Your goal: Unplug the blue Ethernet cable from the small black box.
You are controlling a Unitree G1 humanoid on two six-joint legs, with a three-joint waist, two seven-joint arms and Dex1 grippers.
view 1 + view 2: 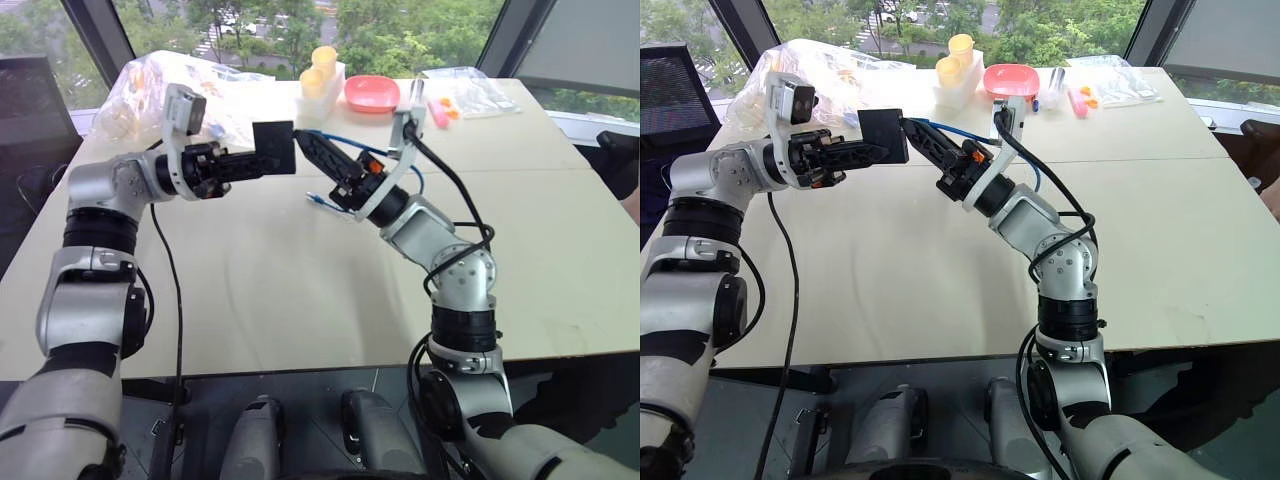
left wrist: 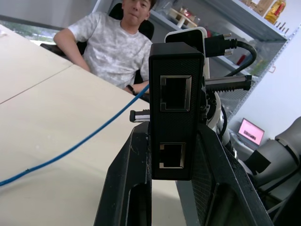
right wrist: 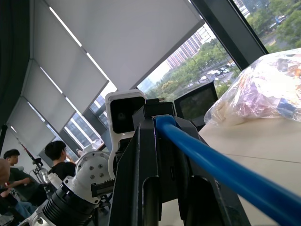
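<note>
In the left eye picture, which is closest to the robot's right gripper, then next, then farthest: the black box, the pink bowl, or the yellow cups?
1. Black box, just left of the right gripper.
2. Yellow cups, farther back on the table.
3. Pink bowl, back and to the right; close to the cups' rank.

Box and cable held up above the table

The small black box (image 1: 273, 148) sat clamped between the left jaws; the blue Ethernet cable (image 3: 225, 174) ran between the right jaws.
</note>
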